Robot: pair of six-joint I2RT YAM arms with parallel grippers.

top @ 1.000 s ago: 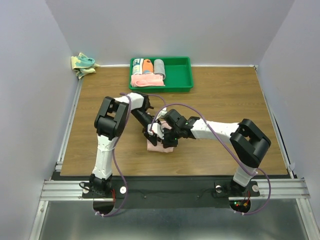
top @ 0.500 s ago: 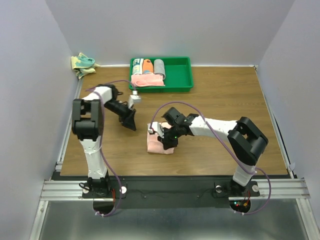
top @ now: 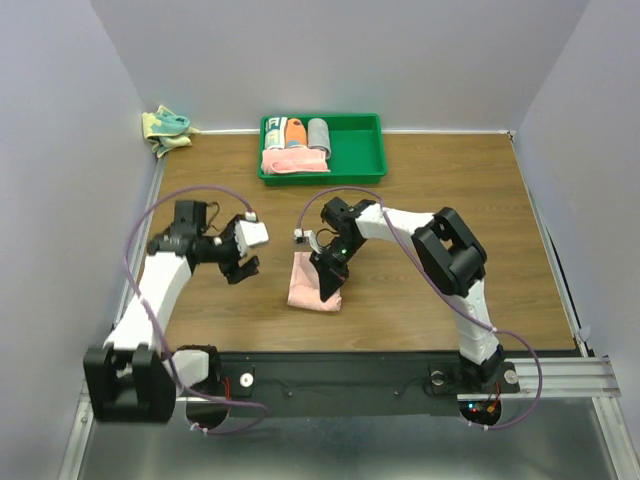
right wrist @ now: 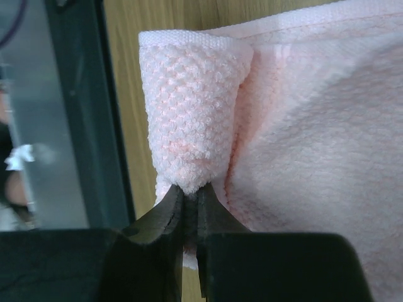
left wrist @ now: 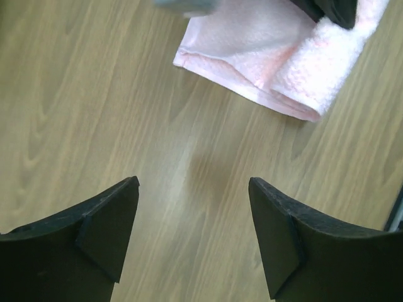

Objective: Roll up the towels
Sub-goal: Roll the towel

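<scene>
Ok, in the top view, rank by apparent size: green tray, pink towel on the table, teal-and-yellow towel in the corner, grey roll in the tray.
1. green tray
2. pink towel and teal-and-yellow towel: too alike to rank, and the bunched one lies farther from the camera
3. grey roll, smallest

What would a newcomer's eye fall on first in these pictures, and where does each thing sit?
The pink towel lies mid-table, one edge partly rolled and pinched by the shut right gripper. The left gripper hovers open over bare wood to its left. At the far edge a green tray holds rolled towels, and a teal-and-yellow towel lies crumpled beyond the far-left corner.
</scene>
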